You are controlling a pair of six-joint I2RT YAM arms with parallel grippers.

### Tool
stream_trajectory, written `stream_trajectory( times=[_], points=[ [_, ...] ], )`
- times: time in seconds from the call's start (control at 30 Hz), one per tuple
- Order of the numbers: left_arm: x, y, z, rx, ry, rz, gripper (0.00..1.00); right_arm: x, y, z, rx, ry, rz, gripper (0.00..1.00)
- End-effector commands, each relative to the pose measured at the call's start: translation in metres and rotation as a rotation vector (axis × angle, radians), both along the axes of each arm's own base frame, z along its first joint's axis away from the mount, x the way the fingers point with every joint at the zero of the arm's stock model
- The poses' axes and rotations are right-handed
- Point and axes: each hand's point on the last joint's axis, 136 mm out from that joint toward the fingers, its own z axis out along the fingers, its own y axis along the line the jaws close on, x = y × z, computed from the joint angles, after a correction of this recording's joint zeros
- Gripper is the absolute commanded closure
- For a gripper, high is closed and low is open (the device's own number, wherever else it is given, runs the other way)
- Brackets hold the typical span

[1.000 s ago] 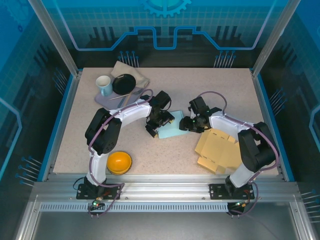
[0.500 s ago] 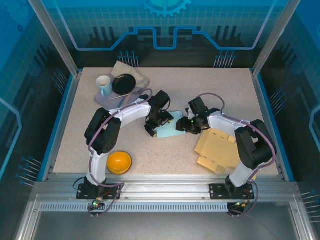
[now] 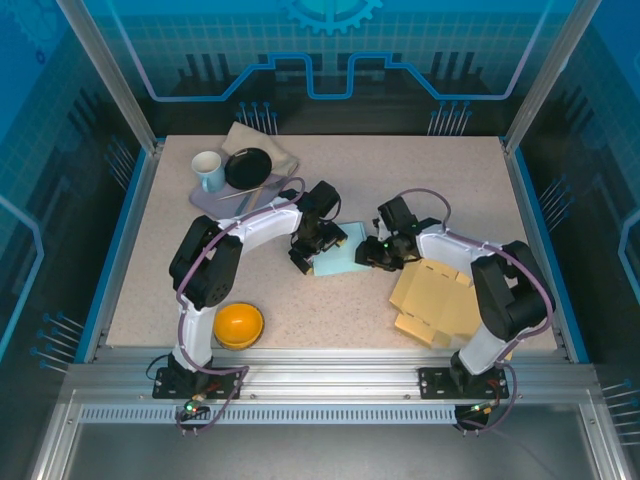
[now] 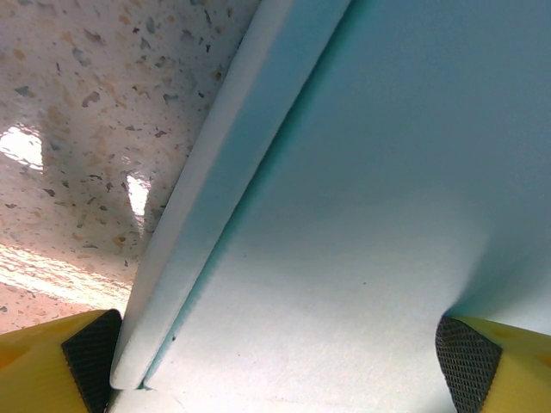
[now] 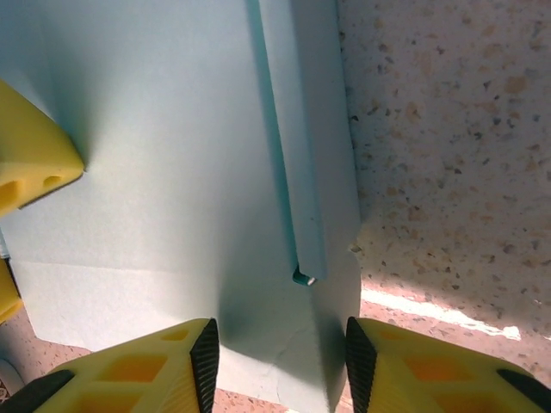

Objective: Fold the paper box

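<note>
The paper box (image 3: 342,263) is a light blue sheet lying flat mid-table, with a flap folded up along both its left and right edges. My left gripper (image 3: 316,250) stands wide open over its left part, a pad at each side of the sheet (image 4: 344,215), the left folded edge (image 4: 215,172) beside the left pad (image 4: 90,361). My right gripper (image 3: 372,253) is at the box's right corner, jaws partly apart (image 5: 280,361) over the flat paper (image 5: 172,172) just below the right flap's end. Nothing is pinched between them. A yellow finger of the left gripper (image 5: 34,155) rests on the sheet.
A flat brown cardboard blank (image 3: 436,300) lies under the right forearm. An orange bowl (image 3: 239,325) sits near the front left. At the back left a tray (image 3: 205,198) carries a mug (image 3: 208,170) and a black bowl (image 3: 248,167), with a cloth (image 3: 270,145) behind.
The right gripper's jaws have narrowed and it has edged slightly left onto the box's corner. The left arm and the box have stayed put.
</note>
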Motion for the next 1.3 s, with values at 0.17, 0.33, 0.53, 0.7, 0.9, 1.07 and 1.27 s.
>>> stream_trajectory(
  times=[0.17, 0.33, 0.53, 0.7, 0.9, 1.07, 1.27],
  points=[
    [-0.020, 0.027, -0.023, 0.101, 0.086, 0.027, 0.04, -0.011, 0.003, -0.004, 0.009, -0.020, 0.029, 0.63],
    [-0.019, 0.028, -0.024, 0.102, 0.088, 0.028, 0.04, -0.016, 0.000, -0.009, 0.005, -0.026, 0.033, 0.65],
    [-0.019, 0.029, -0.026, 0.104, 0.090, 0.028, 0.04, -0.014, -0.008, -0.017, -0.047, -0.066, 0.054, 0.65],
    [-0.020, 0.030, -0.027, 0.106, 0.095, 0.028, 0.03, -0.017, -0.009, -0.026, -0.050, -0.061, 0.055, 0.65],
    [-0.019, 0.031, -0.027, 0.105, 0.097, 0.028, 0.03, -0.017, -0.011, -0.033, -0.062, -0.071, 0.063, 0.65],
    [-0.019, 0.034, -0.028, 0.111, 0.099, 0.031, 0.03, -0.020, -0.019, -0.043, -0.091, -0.082, 0.065, 0.65],
    [-0.020, 0.035, -0.031, 0.111, 0.105, 0.031, 0.03, -0.022, -0.023, -0.054, -0.090, -0.096, 0.057, 0.65]
  ],
)
